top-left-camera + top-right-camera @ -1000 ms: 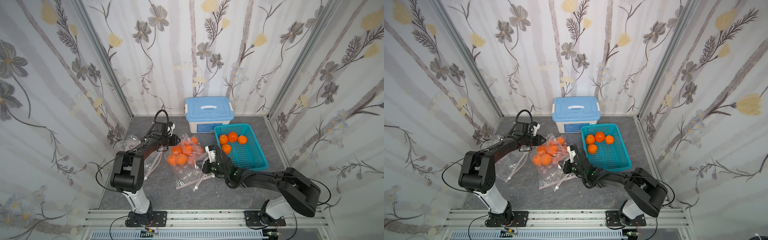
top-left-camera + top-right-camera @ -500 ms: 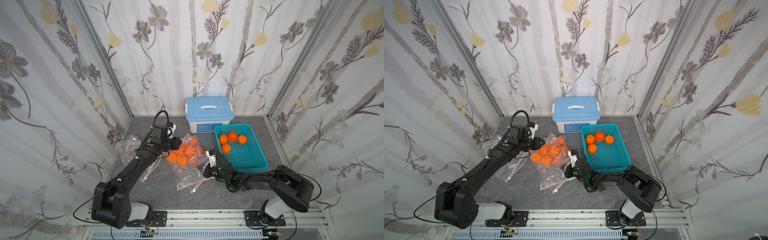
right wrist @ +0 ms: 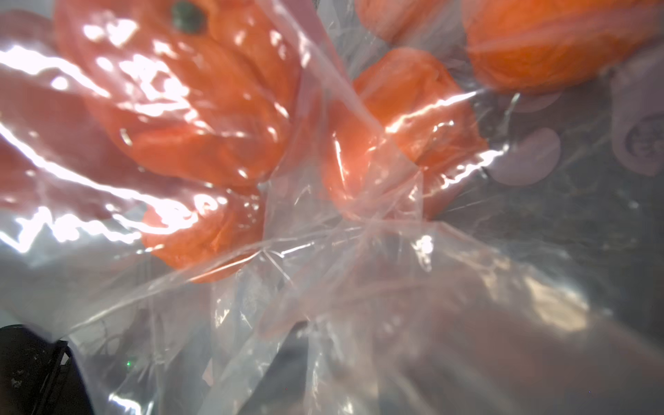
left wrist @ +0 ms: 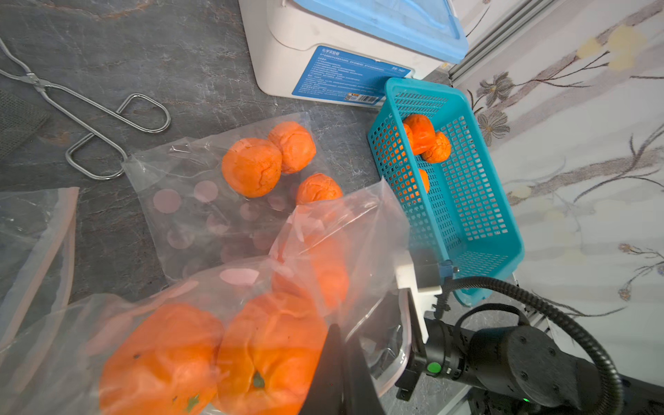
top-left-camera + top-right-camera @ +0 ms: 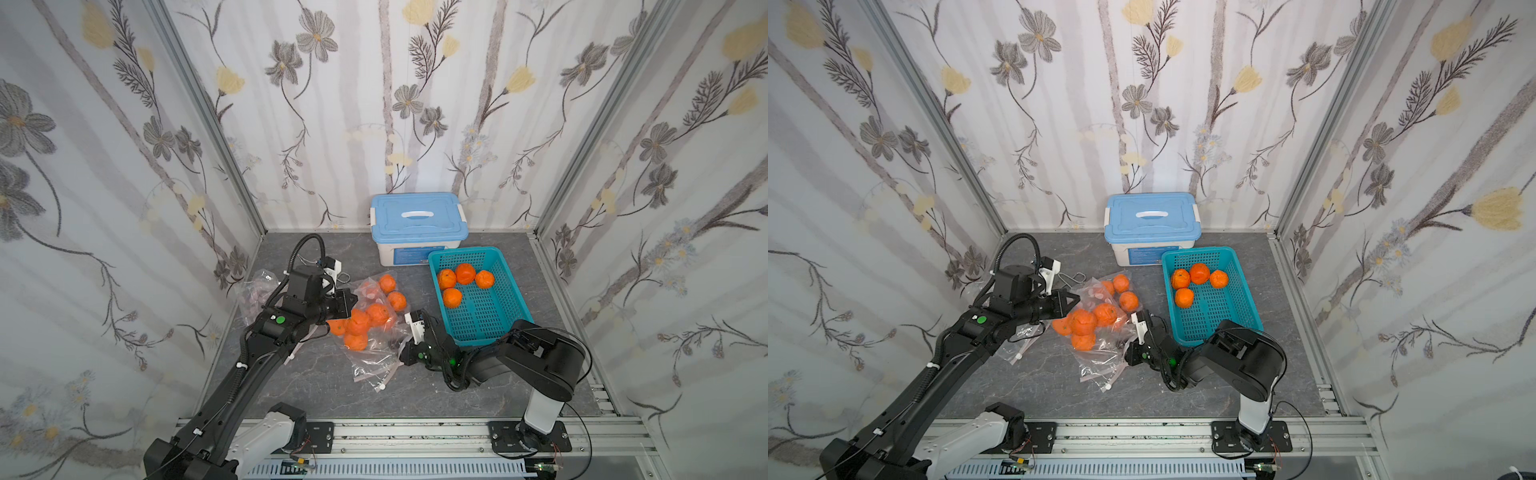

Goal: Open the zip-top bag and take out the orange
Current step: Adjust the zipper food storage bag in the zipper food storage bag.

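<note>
Grips clear pink-dotted plastic zip-top bag (image 5: pixel 376 359) in closed left pincer (image 5: pixel 349 308), cannot tell gape of right pincer (image 5: pixel 400 351), may lose slick film, spilling round oranges (image 5: pixel 359 323).

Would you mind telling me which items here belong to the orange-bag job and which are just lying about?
In the job:
zip-top bag, gripped by the left gripper
oranges inside it
right gripper at the bag
teal basket, probably the drop-off

Lying about:
blue-lidded box
metal tongs
empty bags
second orange bag on the table
</note>
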